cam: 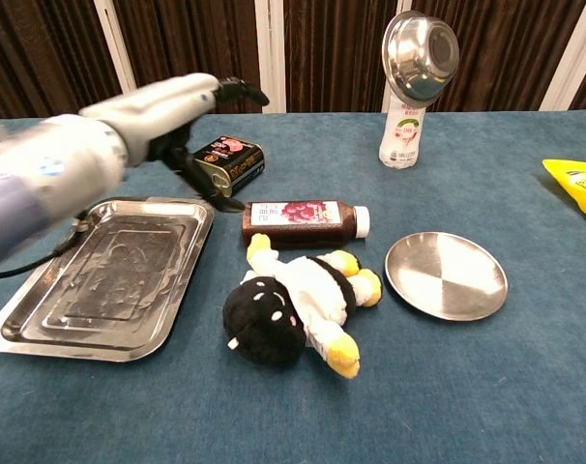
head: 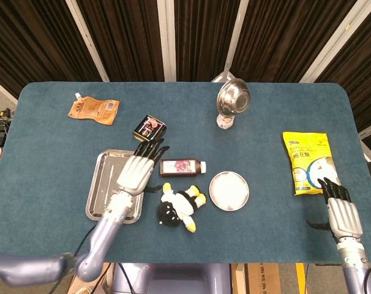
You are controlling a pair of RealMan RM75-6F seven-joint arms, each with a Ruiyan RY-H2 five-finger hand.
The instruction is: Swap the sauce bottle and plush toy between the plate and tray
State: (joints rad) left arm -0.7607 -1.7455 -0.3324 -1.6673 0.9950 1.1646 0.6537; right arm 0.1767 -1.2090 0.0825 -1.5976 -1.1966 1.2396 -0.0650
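Currently both sauce bottle (head: 182, 166) and plush toy (head: 181, 207) lie on the tabletop (head: 277, 141) between tray (head: 103, 184) and plate (head: 229, 190). Left hand (head: 138, 168) hovers empty, fingers spread, beside the bottle. Right hand (head: 341, 208) hovers open. Risk: bottle rolling away, or fingers snagging the nearby tin (head: 149, 128).

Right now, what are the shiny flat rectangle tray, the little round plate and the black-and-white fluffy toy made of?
The rectangular silver tray looks like metal, probably steel: it has a dull shine and reflects light. The small round plate seems metal too, with a brushed, mirror-like sheen. The black-and-white plush toy with yellow feet looks like soft fuzzy fabric, since nothing shines on it.
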